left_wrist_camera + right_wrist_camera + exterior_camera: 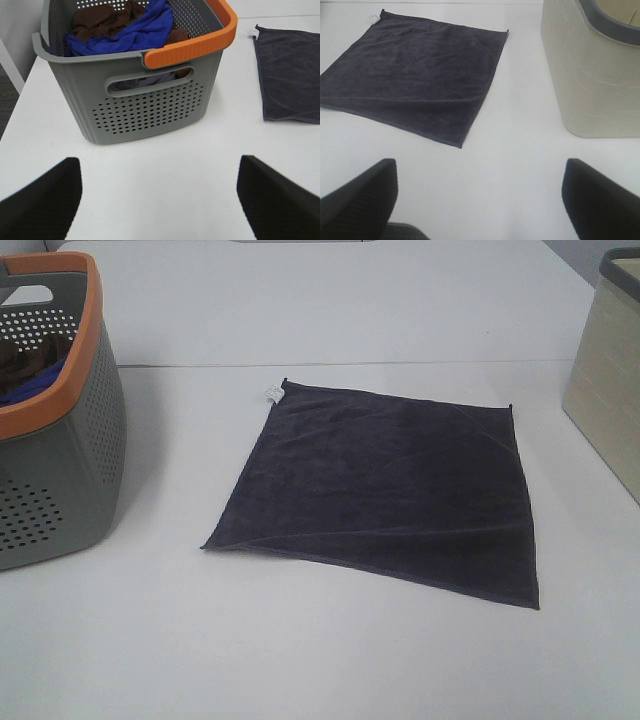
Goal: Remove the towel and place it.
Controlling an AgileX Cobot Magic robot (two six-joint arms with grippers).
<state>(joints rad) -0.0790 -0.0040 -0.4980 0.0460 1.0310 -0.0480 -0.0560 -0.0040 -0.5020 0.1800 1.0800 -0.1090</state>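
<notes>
Where both hands gape wide, the towel lies flat.

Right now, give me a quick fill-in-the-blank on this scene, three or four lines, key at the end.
1. The towel lies spread flat on the ___.
2. The grey basket has an ___ rim.
3. The white tag sits at one ___ of the towel.
4. The bright blue cloth lies inside the ___.

Missing words: table; orange; corner; basket
</notes>
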